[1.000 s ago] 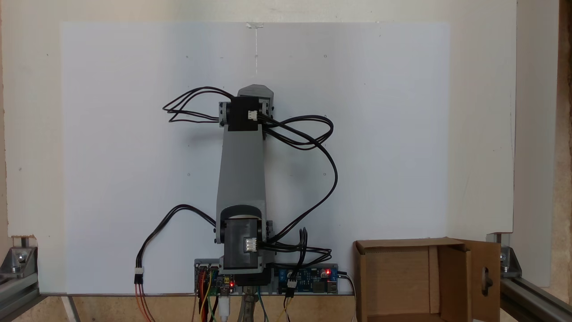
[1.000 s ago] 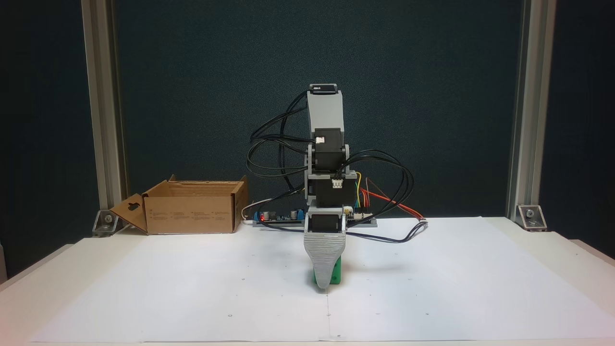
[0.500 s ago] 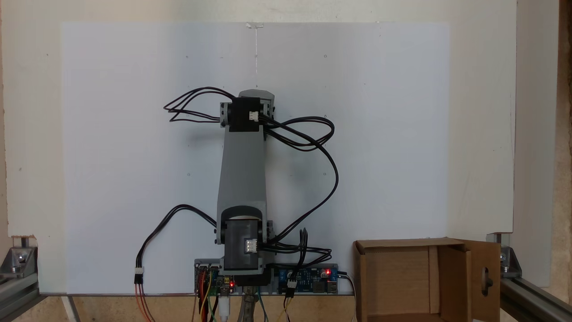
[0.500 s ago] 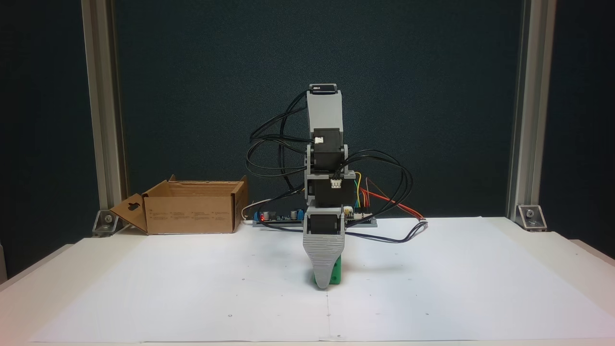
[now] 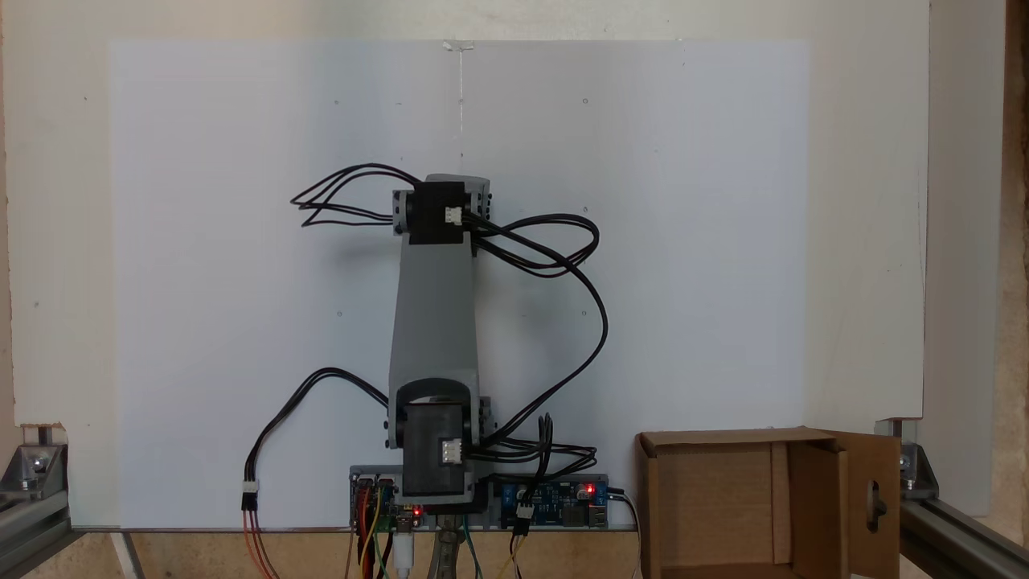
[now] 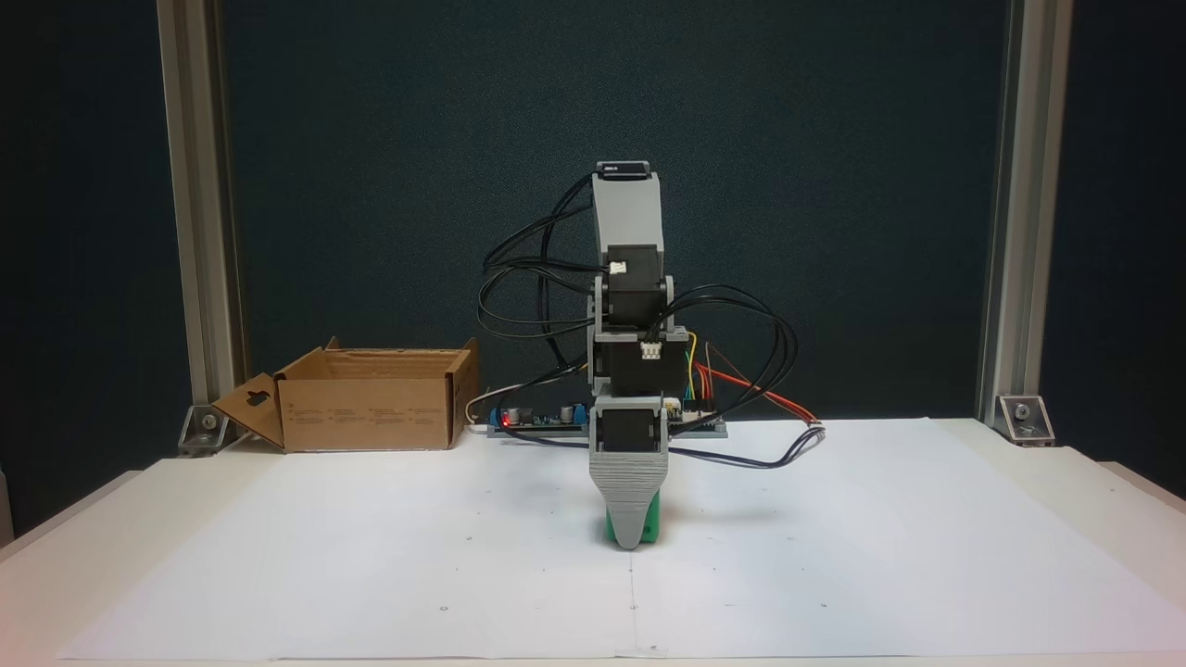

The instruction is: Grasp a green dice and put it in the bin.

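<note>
Gripper (image 6: 630, 542) at frame centre hides most of the dice (image 6: 652, 521).
Its grip cannot be told; the bin (image 6: 371, 408), left, stands open on the tabletop (image 6: 278, 556).

Arm (image 5: 434, 314) was stretched straight out from its base over the sheet when seen from above, elbow high. Front-on, the wrist pointed straight down and the gripper (image 6: 631, 535) sat tip-down near the surface. Jaws lined up one behind the other toward the camera, so their gap wasn't readable.
</note>
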### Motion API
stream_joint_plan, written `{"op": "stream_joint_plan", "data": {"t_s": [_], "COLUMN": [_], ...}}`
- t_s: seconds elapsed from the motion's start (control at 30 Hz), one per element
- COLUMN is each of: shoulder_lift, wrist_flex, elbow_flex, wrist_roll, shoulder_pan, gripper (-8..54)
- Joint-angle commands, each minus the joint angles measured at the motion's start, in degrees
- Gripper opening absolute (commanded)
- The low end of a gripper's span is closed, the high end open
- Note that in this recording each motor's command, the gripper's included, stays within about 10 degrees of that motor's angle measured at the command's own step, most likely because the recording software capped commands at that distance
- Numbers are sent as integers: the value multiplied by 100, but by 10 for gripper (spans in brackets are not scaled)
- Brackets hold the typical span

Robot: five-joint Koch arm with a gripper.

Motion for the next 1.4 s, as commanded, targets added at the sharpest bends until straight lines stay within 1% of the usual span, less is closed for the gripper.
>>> {"op": "stream_joint_plan", "data": {"t_s": [0.0, 0.1, 0.2, 0.33, 0.43, 0.63, 0.8, 0.9, 1.03, 1.1, 1.2, 1.37], "shoulder_lift": [404, 721, 1020, 1169, 1301, 1380, 1371, 1371, 1389, 1380, 1336, 1230], "wrist_flex": [316, 1002, 2099, 3347, 3973, 4140, 4140, 4140, 3973, 3744, 3190, 2610], "elbow_flex": [-193, -712, -1775, -3138, -3876, -3964, -3964, -3964, -3964, -4113, -4192, -4271], "wrist_roll": [220, 220, 220, 220, 220, 193, 176, -35, -747, -1336, -1661, -2514], "shoulder_pan": [-44, 167, 352, 448, 598, 870, 1644, 2443, 3876, 4911, 6142, 7937], "gripper": [120, 120, 120, 120, 120, 120, 120, 120, 120, 121, 121, 121]}}
